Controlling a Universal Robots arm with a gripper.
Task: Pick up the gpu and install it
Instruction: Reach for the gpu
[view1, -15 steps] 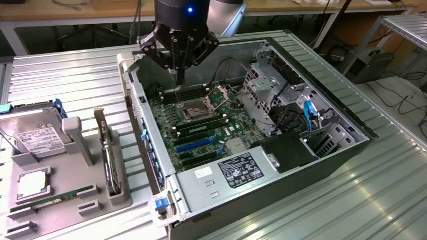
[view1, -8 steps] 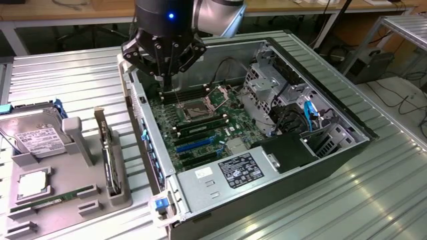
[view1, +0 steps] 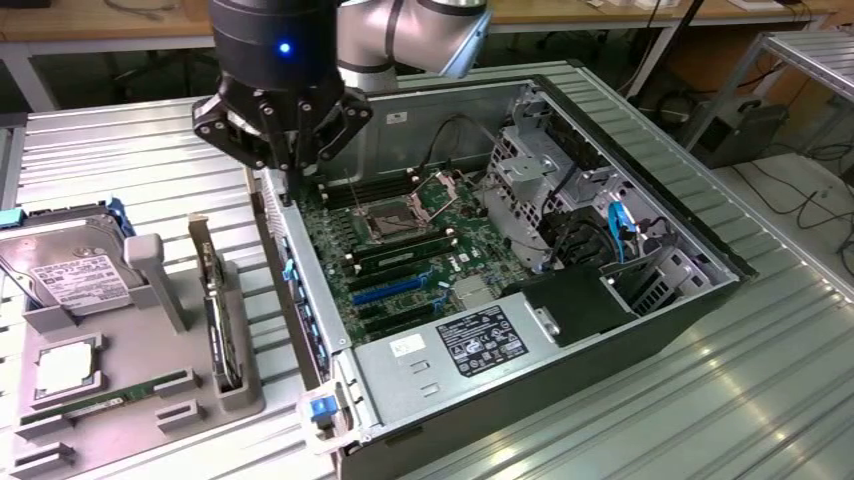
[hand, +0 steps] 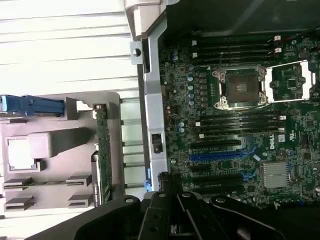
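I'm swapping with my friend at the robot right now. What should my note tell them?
Pincer: shut, holding nothing, hanging over the computer case's wall nearest the grey holder.
Gpu: standing on edge in the grey holder, beside the case, untouched.
Done: nothing yet.
Left: gpu not yet picked up, not yet installed in the case.

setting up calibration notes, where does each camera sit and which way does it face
Exterior view: off the arm and above, looking down at a slant on the open computer case and parts tray; the arm and gripper show.
Wrist view: on the wrist, looking straight down past the gripper onto the motherboard.
Shared: the motherboard, the parts tray, the gpu standing in it.
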